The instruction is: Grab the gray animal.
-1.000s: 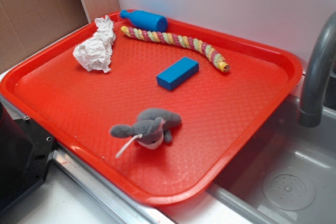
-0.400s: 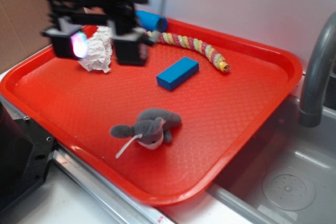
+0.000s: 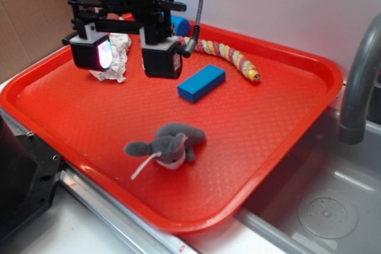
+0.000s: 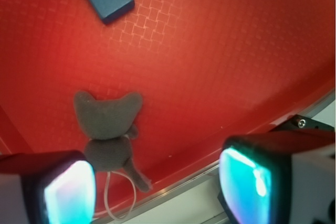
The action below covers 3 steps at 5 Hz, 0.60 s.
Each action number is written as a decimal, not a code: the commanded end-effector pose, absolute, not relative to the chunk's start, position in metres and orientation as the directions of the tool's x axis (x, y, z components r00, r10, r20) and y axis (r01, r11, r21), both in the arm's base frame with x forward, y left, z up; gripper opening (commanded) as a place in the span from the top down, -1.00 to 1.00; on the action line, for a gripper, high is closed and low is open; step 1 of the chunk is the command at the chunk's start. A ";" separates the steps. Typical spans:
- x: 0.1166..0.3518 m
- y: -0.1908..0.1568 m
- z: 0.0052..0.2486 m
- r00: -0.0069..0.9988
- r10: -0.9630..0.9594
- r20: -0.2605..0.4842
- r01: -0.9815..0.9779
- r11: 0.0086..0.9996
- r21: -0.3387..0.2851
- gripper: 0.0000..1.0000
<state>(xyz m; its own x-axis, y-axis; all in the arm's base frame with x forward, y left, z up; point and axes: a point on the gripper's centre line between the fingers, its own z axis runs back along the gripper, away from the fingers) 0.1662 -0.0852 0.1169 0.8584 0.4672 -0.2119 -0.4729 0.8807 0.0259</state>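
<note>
So the pincer (image 3: 126, 57) is hanging wide open with nothing in it, up over the back left part of the red tray (image 3: 309, 63), right in front of the crumpled paper (image 3: 119, 52). The gray animal (image 3: 169, 144) is lying near the tray's front edge, well apart from the pincer, with its white string (image 3: 143, 166) trailing toward the rim. A blue block (image 3: 201, 82) is sitting mid-tray and a striped rope (image 3: 223, 53) is running along the back edge. Looks like the approach step to me: next it's needing to travel toward the front edge, center over the plush, then drop.
</note>
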 end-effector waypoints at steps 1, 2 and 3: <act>0.185 -0.115 0.097 0.886 0.427 -0.178 -0.444 0.894 -0.064 -1.00; 0.168 -0.127 0.078 0.899 0.391 -0.198 -0.411 0.909 -0.068 -1.00; 0.187 -0.131 0.060 0.904 0.369 -0.214 -0.394 0.915 -0.083 -1.00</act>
